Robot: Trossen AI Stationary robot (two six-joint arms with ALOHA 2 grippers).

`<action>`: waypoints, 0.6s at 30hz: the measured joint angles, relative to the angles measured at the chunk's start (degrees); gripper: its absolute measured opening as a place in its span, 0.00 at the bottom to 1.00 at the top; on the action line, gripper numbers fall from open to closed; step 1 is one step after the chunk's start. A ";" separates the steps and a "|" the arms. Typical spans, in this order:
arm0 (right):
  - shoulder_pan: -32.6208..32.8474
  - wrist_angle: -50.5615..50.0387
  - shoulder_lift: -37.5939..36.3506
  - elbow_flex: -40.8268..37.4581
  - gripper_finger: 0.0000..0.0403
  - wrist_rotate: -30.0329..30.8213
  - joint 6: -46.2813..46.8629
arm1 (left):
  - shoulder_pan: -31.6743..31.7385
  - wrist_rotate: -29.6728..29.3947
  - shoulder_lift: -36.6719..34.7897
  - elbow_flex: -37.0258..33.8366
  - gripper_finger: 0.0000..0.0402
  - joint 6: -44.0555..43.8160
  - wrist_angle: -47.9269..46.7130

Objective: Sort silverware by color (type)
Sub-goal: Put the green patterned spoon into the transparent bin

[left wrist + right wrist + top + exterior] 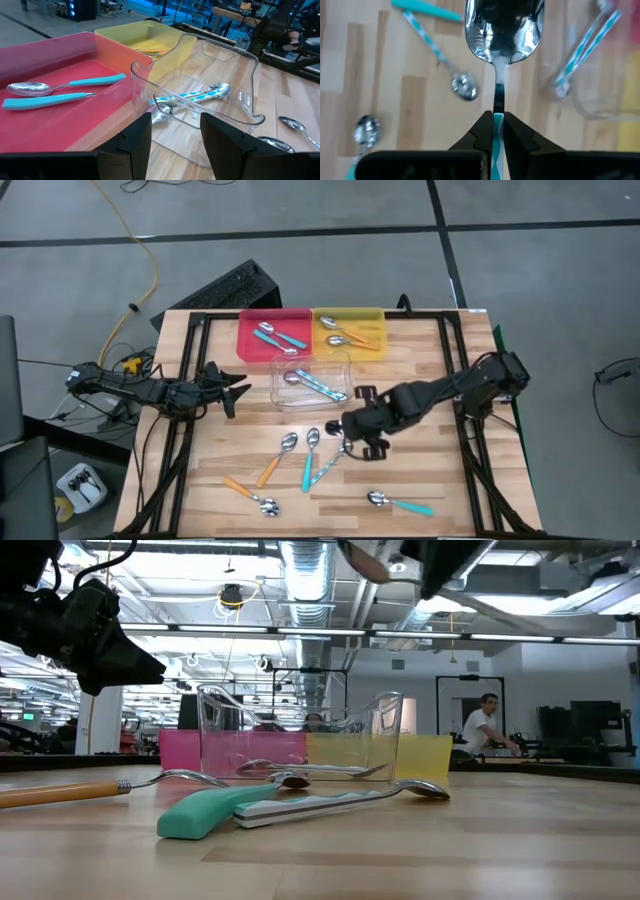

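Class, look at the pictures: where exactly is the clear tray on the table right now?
In the high view, the clear tray sits at the table's middle, just in front of the red tray and yellow tray, between the two grippers.

**Workshop hall around the wooden bench**

The bench point(420, 480) of pale wood planks stands on a grey concrete floor point(540, 270) crossed by dark seams. A yellow cable point(140, 250) trails across it. Overhead run silver ducts point(310, 580) and rows of ceiling lights point(190, 660). Far back, a person point(484, 730) in a white shirt sits by dark screens point(590, 725).
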 joint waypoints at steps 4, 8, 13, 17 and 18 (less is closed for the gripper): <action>-4.14 3.43 0.00 1.14 0.13 0.26 -7.89 | 0.00 -0.41 0.00 0.00 0.38 0.48 -0.01; -9.31 6.78 0.00 1.35 0.13 0.00 -15.62 | 0.00 -0.45 0.00 0.00 0.38 1.13 -0.02; -16.50 11.76 0.00 1.35 0.13 -3.34 -20.97 | 0.00 -0.46 0.00 0.00 0.38 1.16 -0.02; -21.19 21.04 0.00 0.71 0.13 -7.28 -24.48 | 0.00 -0.54 0.00 0.00 0.38 1.16 -0.02; -21.99 23.85 0.00 0.29 0.13 -7.74 -25.25 | 0.00 -0.94 0.00 0.00 0.38 1.16 -0.02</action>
